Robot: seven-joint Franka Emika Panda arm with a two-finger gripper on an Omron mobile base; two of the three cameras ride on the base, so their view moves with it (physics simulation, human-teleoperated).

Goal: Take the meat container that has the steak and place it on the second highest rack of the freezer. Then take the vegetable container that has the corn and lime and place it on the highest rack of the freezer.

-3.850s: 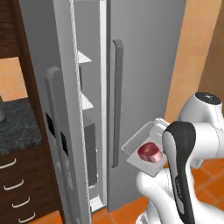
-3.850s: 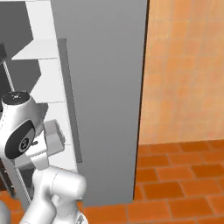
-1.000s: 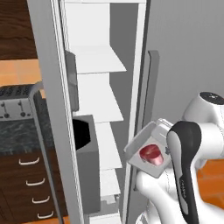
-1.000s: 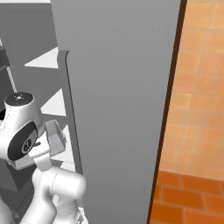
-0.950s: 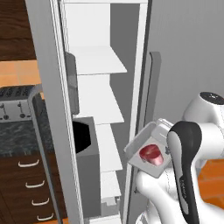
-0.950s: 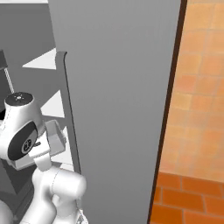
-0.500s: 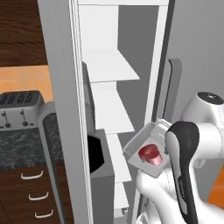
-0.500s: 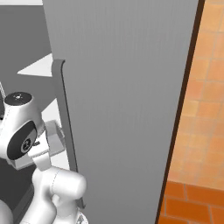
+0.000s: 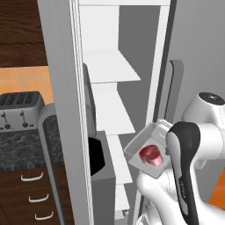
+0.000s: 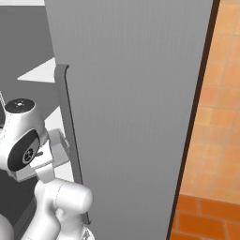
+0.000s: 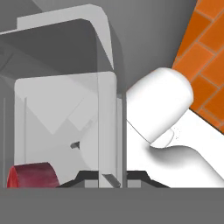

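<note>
Low in the hand view, the gripper [image 11: 110, 178] has its fingers clamped on the right wall of a clear meat container [image 11: 65, 127], with the red steak [image 11: 31, 176] at the lower left. In the left base view, the container [image 9: 147, 149] sits tilted at lower right, carried in front of the white arm, the steak [image 9: 150, 154] inside it. Just beyond, at centre, the freezer [image 9: 61, 88] stands open, its white shelves stacked upward, the highest rack [image 9: 109, 68] bare. At far left, a toaster [image 9: 19, 110] rests on a dark counter [image 9: 22, 147].
</note>
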